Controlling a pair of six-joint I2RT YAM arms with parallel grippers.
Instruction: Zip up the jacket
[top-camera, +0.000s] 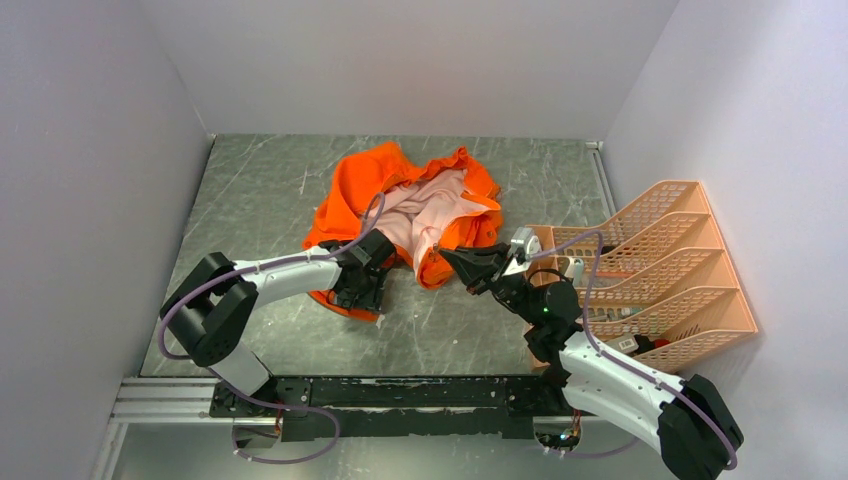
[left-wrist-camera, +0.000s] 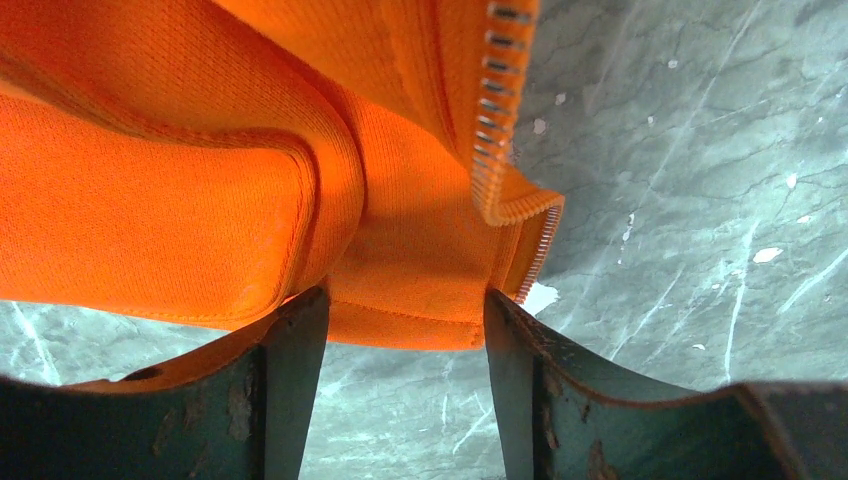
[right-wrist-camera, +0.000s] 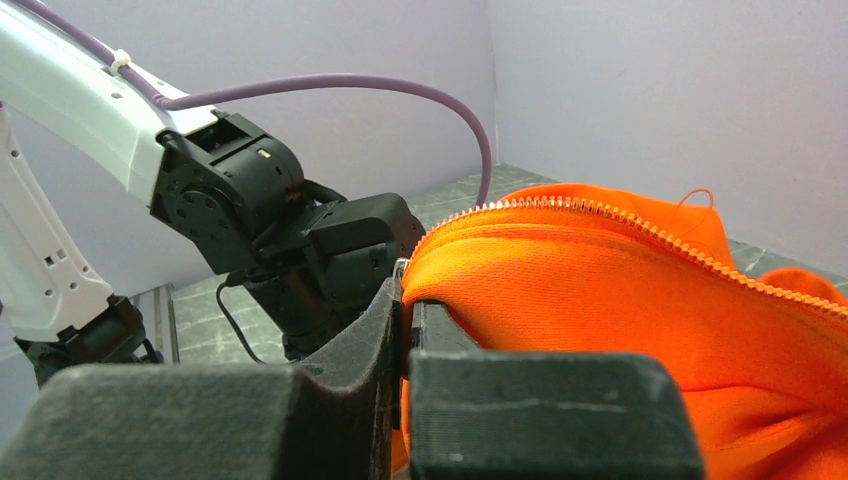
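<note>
The orange jacket (top-camera: 400, 190) lies crumpled on the grey table, its pale pink lining (top-camera: 432, 210) facing up. My left gripper (top-camera: 352, 292) is at the jacket's near left corner. In the left wrist view its jaws (left-wrist-camera: 405, 310) stand wide open with the orange hem (left-wrist-camera: 410, 290) between the fingertips, just above the table, and zipper teeth (left-wrist-camera: 495, 110) run along the edge. My right gripper (top-camera: 452, 262) is at the jacket's near right edge. In the right wrist view it (right-wrist-camera: 408, 300) is shut on the orange fabric (right-wrist-camera: 600, 290) just below the zipper teeth (right-wrist-camera: 600, 213).
A peach basket rack (top-camera: 660, 270) with several compartments stands at the right, close behind my right arm. White walls enclose the table on three sides. My left arm's wrist (right-wrist-camera: 260, 200) is to the left of the right gripper.
</note>
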